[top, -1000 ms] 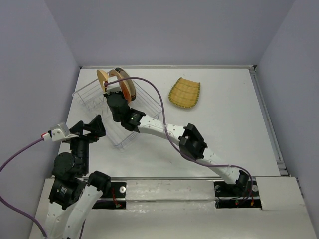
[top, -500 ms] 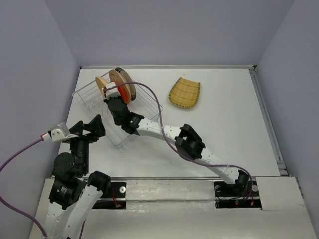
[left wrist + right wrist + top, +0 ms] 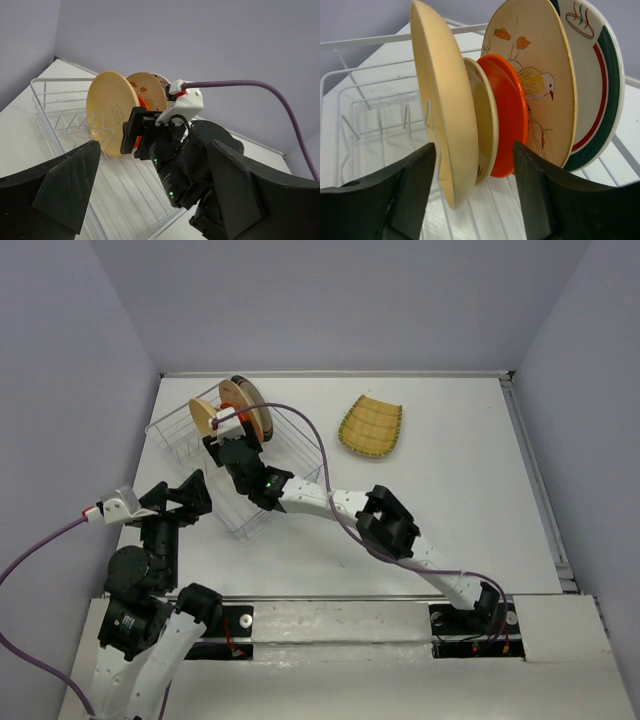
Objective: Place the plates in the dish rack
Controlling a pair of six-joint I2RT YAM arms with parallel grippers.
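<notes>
Five plates (image 3: 540, 60) stand on edge in the dish rack (image 3: 180, 450), from the big cream plate (image 3: 440, 100) through to the green-rimmed plate (image 3: 600, 65). The right gripper (image 3: 474, 146) straddles that row with jaws apart, clamping nothing. The left gripper (image 3: 154, 145) hangs wide apart and empty beside the rack. Looks nearly done: only the yellow woven plate (image 3: 371, 426) is left, lying on the table (image 3: 450, 500) well apart from the rack.
</notes>
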